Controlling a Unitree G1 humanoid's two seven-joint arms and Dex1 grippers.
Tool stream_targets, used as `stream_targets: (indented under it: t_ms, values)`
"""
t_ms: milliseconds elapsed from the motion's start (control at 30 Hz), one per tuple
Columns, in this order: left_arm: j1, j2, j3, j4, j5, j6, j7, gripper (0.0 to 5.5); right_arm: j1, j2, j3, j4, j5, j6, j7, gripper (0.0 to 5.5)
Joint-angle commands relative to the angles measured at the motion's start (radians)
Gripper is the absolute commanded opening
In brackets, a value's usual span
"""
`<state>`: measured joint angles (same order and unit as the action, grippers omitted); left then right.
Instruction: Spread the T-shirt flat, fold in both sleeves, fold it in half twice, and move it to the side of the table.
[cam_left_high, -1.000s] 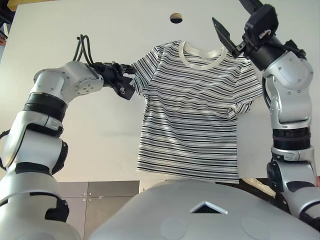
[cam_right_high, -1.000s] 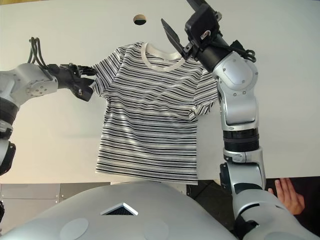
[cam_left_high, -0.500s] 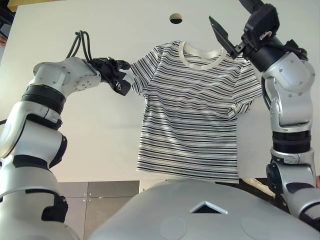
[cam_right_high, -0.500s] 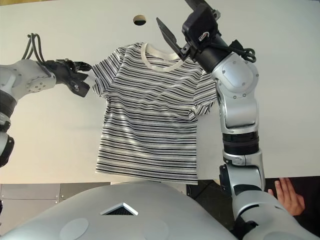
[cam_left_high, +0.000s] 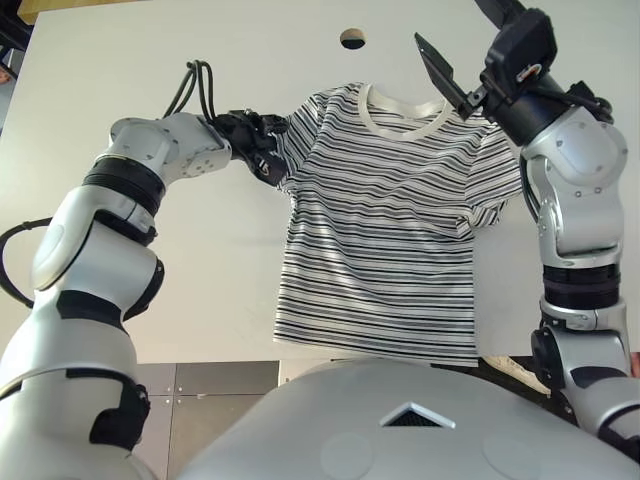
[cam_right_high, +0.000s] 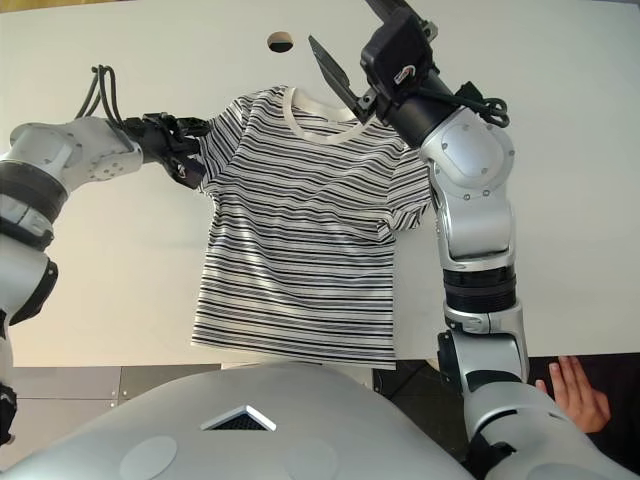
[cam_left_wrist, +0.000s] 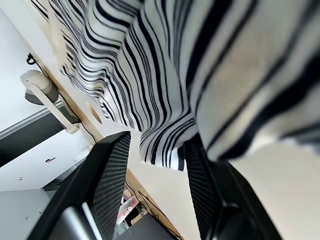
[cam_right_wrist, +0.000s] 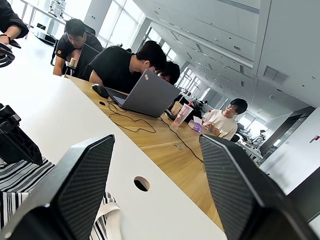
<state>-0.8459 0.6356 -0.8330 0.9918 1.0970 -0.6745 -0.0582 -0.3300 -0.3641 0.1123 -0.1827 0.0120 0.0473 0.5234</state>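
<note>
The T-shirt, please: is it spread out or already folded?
Spread out, not folded: the T-shirt lies open on the table, both sleeves out to the sides.

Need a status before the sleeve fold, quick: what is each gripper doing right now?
Left gripper: open, with the sleeve hem of the T-shirt between its jaws.
Right gripper: open, holding nothing.

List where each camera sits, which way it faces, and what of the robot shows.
Left eye view: on the head, facing forward and down at the T-shirt; both arms show, left gripper at a sleeve, right gripper raised.
Right eye view: stereo twin, same scene.
Left wrist view: left wrist, close on the sleeve between its open fingers.
Right wrist view: right wrist, facing across the table; its open fingers frame the hole.
All share the T-shirt.
</note>
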Motion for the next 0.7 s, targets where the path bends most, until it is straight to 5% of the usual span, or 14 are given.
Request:
stream_targets:
  t_ms: [33,267,700]
  values:
    - [0.044,-0.018,-0.064,0.043,0.036,-0.035,-0.039,1.41,0.001,0.0,0.007,-0.011,-0.002,0.012,-0.002,3.13]
    - [0.029,0.006,-0.081,0.063,0.029,-0.041,-0.024,0.14,0.004,-0.001,0.01,-0.011,0.0,0.008,-0.002,3.13]
    - [-0.019,0.113,-0.052,0.066,0.014,-0.055,-0.013,0.14,0.012,0.002,0.021,-0.013,0.001,0.002,-0.002,3.13]
